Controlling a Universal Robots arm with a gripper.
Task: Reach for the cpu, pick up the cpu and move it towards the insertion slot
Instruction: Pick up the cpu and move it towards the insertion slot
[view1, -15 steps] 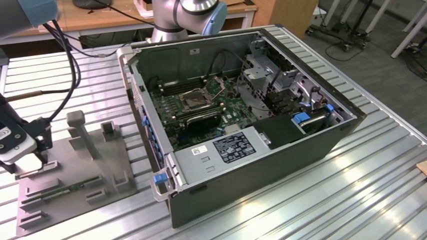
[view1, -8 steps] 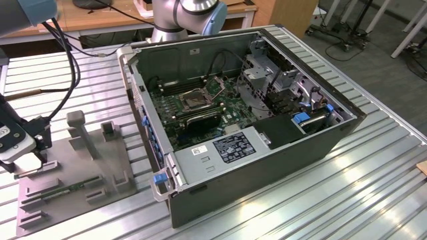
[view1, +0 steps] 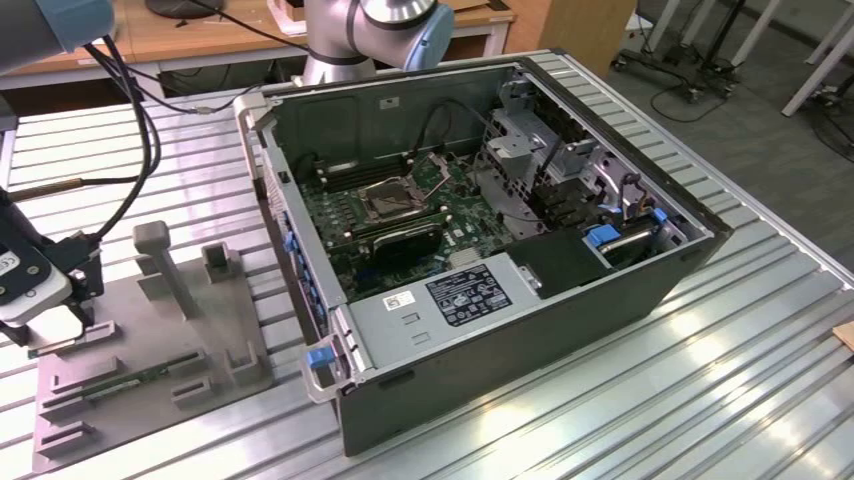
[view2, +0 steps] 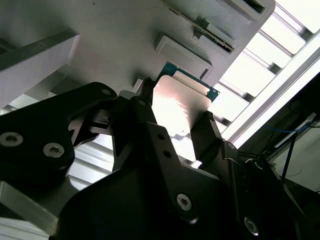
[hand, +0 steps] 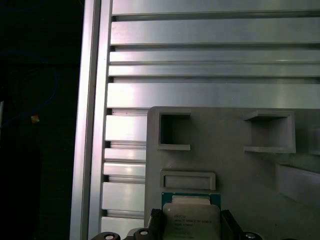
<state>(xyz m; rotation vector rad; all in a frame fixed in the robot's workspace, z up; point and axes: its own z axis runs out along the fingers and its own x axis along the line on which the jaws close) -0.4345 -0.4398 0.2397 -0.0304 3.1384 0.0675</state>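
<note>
The cpu (hand: 191, 216), a flat square chip with a silvery top and a thin green rim, sits between the black fingers (hand: 156, 221) of my gripper (hand: 192, 226). In the second wrist view the cpu (view2: 181, 109) has a finger (view2: 209, 131) pressed against each of two opposite edges, so my gripper (view2: 178, 116) is shut on it. I cannot tell whether the chip rests on the grey holder (hand: 235, 170) or hangs just above it. In the exterior view my gripper (view1: 48, 322) is low over the holder's end at the exterior view's left. The insertion slot (view1: 396, 198) lies far off inside the open computer case.
The open computer case (view1: 534, 330) has tall walls around the board. On the grey holder (view1: 147, 375) stands one upright post (view1: 158, 262), and a green memory stick (view1: 134, 380) lies there. Black cables (view1: 140, 130) hang beside the arm. The table (view1: 694, 400) is ribbed aluminium.
</note>
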